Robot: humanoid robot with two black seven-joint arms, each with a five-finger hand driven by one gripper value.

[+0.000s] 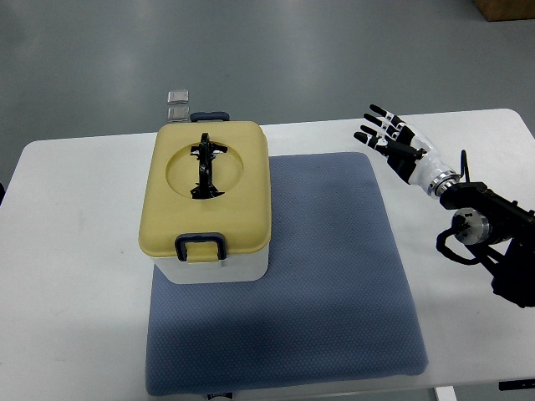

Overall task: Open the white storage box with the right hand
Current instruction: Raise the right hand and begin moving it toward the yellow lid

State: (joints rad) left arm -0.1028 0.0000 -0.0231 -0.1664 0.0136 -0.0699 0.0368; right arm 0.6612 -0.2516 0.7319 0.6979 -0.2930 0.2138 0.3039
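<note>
In the top view, the white storage box (211, 196) is sitting at about ten o'clock from the middle of the table (75, 276), its pale yellow lid (171, 221) closed and its near end resting on the blue mat (334, 276). The right hand (393, 138) is hovering at about two o'clock, well apart from the box, fingers (374, 122) spread and holding nothing. To open the box well, I judge the hand should be travelling toward nine o'clock and working the dark front latch (200, 247) at the lid's six o'clock edge before lifting, since a matching latch (209, 117) is showing at twelve o'clock and may also be holding the lid down. The black folding handle (206, 167) is lying in the lid's round recess, offering a lifting point. A small clear object (177, 104) is lying just beyond the box at twelve o'clock; nothing is blocking the path between hand and box. The left arm is not showing
</note>
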